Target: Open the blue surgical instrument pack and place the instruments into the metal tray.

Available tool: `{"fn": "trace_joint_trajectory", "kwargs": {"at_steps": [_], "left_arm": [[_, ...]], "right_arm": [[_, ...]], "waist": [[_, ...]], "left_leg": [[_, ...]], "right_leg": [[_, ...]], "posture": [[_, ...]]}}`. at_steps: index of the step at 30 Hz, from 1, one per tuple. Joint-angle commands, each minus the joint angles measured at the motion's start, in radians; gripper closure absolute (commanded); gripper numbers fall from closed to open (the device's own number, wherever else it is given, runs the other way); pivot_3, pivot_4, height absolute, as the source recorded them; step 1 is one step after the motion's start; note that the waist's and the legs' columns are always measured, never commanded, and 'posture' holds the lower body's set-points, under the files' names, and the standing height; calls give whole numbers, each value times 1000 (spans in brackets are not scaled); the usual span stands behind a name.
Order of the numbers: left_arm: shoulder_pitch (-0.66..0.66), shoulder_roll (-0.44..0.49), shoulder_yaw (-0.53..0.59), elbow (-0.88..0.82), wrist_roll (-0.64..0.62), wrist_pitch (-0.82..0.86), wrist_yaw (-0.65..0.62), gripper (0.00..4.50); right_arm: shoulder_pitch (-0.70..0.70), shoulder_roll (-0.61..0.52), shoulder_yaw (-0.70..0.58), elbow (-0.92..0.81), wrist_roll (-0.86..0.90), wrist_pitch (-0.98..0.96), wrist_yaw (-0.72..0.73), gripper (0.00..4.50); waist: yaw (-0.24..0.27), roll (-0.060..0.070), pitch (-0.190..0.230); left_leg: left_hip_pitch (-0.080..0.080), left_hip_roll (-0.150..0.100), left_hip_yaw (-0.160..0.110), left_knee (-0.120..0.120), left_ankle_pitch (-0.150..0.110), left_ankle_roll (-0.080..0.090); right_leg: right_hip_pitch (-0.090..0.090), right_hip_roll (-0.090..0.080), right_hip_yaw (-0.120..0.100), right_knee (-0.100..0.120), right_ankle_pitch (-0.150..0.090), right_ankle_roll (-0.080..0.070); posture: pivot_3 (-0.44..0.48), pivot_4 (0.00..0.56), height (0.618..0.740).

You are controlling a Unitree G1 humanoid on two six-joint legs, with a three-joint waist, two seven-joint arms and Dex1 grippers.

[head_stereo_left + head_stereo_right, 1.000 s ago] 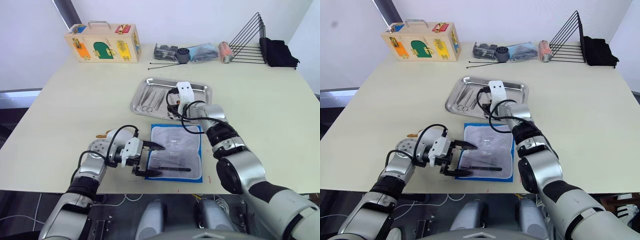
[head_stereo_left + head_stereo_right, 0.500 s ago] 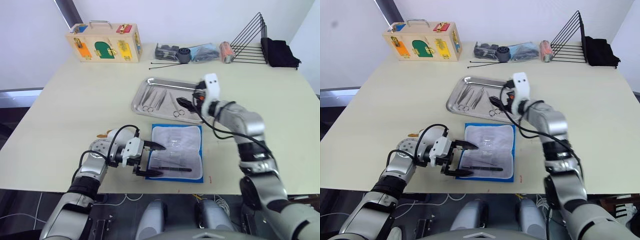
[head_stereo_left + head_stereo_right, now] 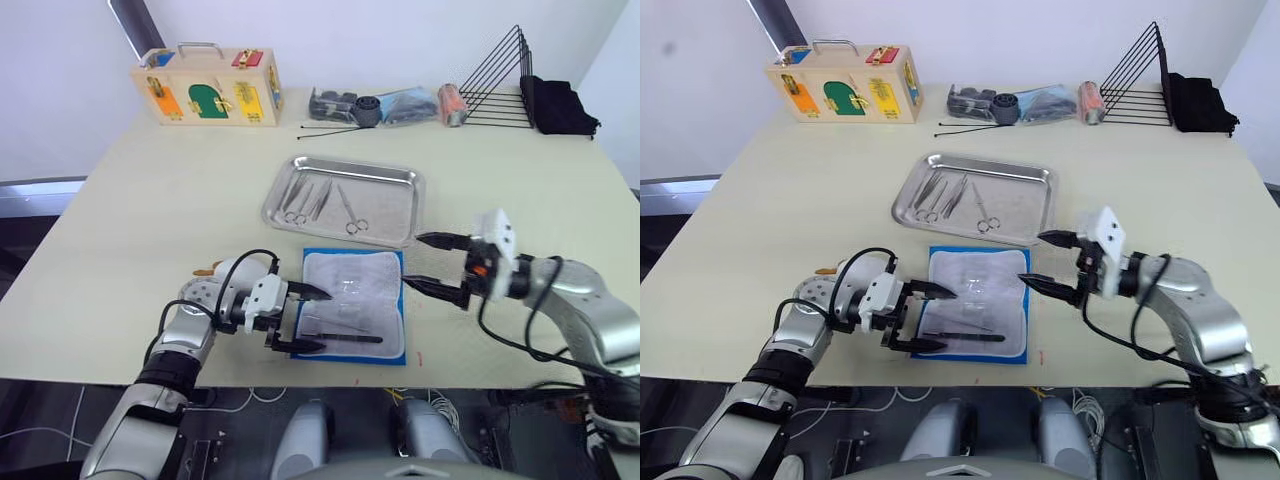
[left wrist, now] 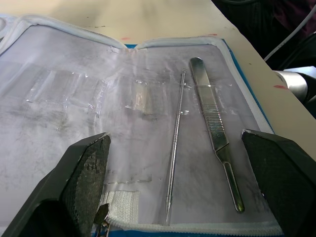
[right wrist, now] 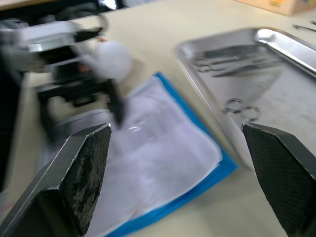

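While the blue pack (image 3: 353,318) lies opened flat on the desk (image 3: 130,230) just in front of the metal tray (image 3: 395,200), the left tool (image 3: 303,320) rests at the pack's left edge with its fingers spread wide and nothing between them. A flat handle (image 4: 215,133) and a thin probe (image 4: 176,148) lie on the pack's pale lining, and scissors (image 3: 350,212) and other instruments (image 3: 303,198) lie in the tray. The right tool (image 3: 428,263) hovers just right of the pack, wide open and empty.
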Motion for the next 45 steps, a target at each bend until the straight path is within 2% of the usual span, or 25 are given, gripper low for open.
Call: {"fn": "trace_joint_trajectory", "kwargs": {"at_steps": [1,5,12,20,28,31,45], "left_arm": [[36,6,-42,61,65,8,-21,0],[34,7,-42,67,63,6,-25,0],[24,6,-41,86,64,-1,-31,0],[12,5,-43,109,65,-11,-39,0],[1,1,-49,117,68,-12,-39,0],[0,3,-50,114,68,-11,-38,0],[13,12,-56,86,63,2,-33,0]], "right_arm": [[29,-89,-115,-28,88,-52,132,105],[69,-198,-226,9,165,-66,265,105],[135,-305,-334,43,203,-129,419,105],[117,-338,-328,55,167,-190,429,105],[79,-217,-141,-3,73,-211,257,105],[56,-159,-26,-10,-9,-220,181,105],[-66,63,348,137,-358,-286,-39,105]], "waist": [[0,-1,0],[-1,-1,0],[0,-1,0],[1,-1,0],[4,-1,0],[5,0,0],[14,-1,-1]], "left_leg": [[0,0,0,0,0,0],[1,0,0,0,0,0],[1,0,0,0,0,0],[4,0,1,0,0,0],[5,0,1,0,0,0],[5,0,1,0,0,0],[5,1,2,0,0,0]], "right_leg": [[0,0,0,0,0,0],[1,0,0,0,0,0],[1,0,0,0,0,0],[3,0,1,0,-2,3],[4,0,1,0,-2,3],[4,0,1,0,-2,3],[3,2,2,1,0,0]], "posture": [[0,150,740],[0,150,740],[0,150,740],[0,150,740],[0,150,740],[0,150,740],[0,150,740]]}}
